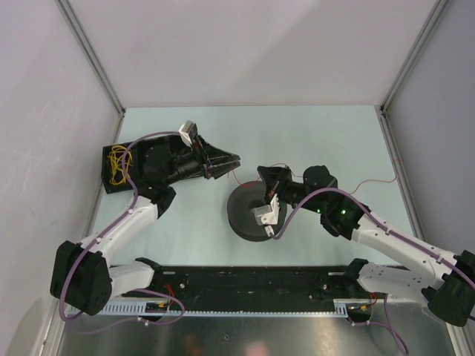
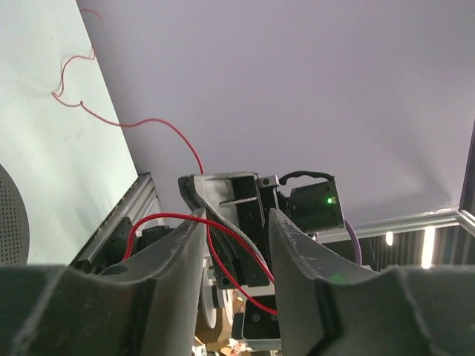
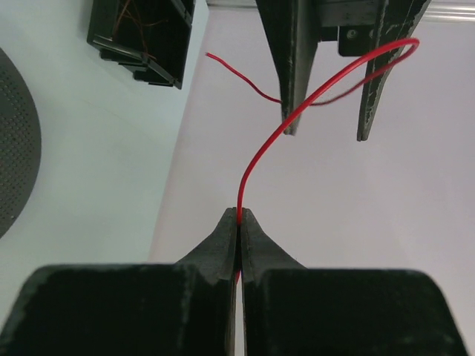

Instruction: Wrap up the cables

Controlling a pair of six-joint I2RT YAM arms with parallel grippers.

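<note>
The thin red cable (image 1: pixel 375 182) trails over the table from the right. In the right wrist view my right gripper (image 3: pixel 239 216) is shut on the cable (image 3: pixel 274 130), which rises from the tips and loops through the left gripper's open fingers (image 3: pixel 289 67). In the left wrist view my left gripper (image 2: pixel 236 222) is open, and the cable (image 2: pixel 228 277) crosses slack between its fingers. From above, the left gripper (image 1: pixel 231 162) and the right gripper (image 1: pixel 267 185) face each other closely, just above the dark grey round spool (image 1: pixel 252 215).
A black open box (image 1: pixel 119 167) holding yellow wire sits at the far left and also shows in the right wrist view (image 3: pixel 141 33). A black rail (image 1: pixel 260 282) runs along the near edge. Grey walls enclose the pale green table (image 1: pixel 319 141).
</note>
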